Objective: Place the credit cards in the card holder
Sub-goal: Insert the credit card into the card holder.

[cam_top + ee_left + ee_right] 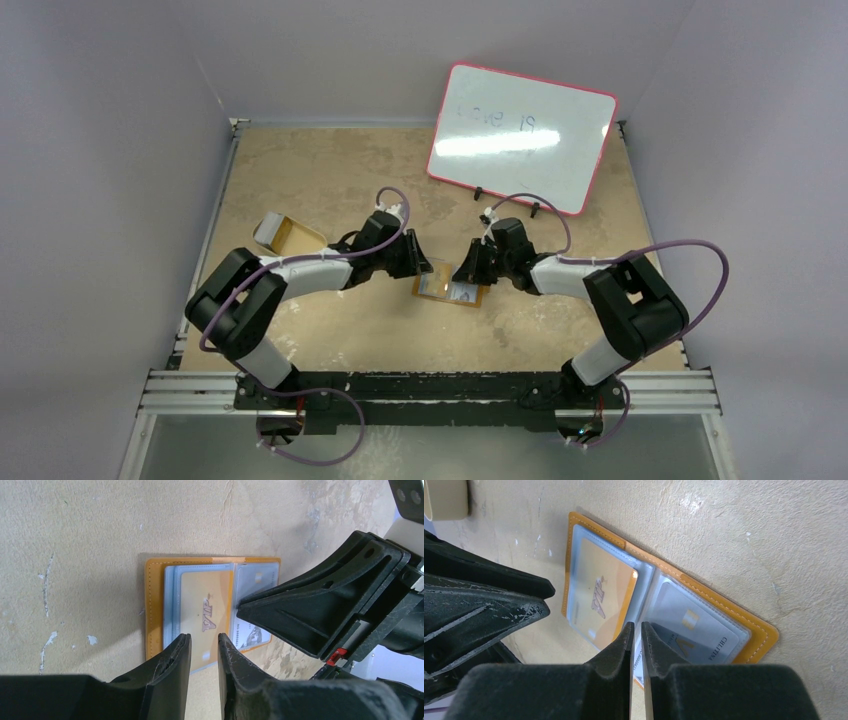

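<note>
At the far left of the top view, a shallow beige tray [283,232] sits on the surface [330,170], at about 10 o'clock from the card holder and well apart from it. What it contains cannot be made out.

The left tool [425,265] hangs over the holder's 10 o'clock corner. From its own wrist its fingers [177,657] stand a little apart, with a plain gap between them and nothing in it. They are poised over the near edge of the gold card.

The card holder [450,290] lies flat and open in the middle of the surface, between the two tools, its orange cover [152,605] framing clear plastic sleeves. One sleeve holds a gold credit card [205,605] marked VIP. Pale blue leaves show past its edge, and whether they are cards or bare sleeves cannot be told. The neighbouring sleeve holds a grey credit card [255,580].

The right tool [468,270] is at the holder's 2 o'clock side. Its fingers [621,645] are all but closed, leaving a thin slit, and the tips come down on the sleeves between the two cards. Whether a leaf is caught there cannot be told.

A pink-rimmed whiteboard [520,135] stands propped at 1 o'clock.
</note>
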`<action>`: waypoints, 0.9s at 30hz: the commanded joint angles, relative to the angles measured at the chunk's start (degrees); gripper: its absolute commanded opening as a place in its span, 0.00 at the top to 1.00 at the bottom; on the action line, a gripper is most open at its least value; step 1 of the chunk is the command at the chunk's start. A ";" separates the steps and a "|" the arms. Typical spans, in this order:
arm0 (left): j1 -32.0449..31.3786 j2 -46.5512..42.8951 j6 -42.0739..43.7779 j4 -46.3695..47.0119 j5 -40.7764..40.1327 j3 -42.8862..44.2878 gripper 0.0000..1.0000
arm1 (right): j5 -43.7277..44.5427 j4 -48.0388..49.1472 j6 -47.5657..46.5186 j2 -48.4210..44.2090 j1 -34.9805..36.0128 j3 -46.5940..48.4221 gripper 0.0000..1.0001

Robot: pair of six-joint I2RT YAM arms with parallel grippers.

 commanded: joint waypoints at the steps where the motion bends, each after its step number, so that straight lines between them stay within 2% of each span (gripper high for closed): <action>1: 0.06 1.12 -0.52 3.79 0.27 -0.08 0.72 | 1.03 1.87 -1.06 0.52 0.19 0.73 0.89; 27: -0.01 4.47 1.83 2.55 -1.88 0.55 0.69 | 0.69 2.96 -0.99 2.15 0.25 0.17 0.89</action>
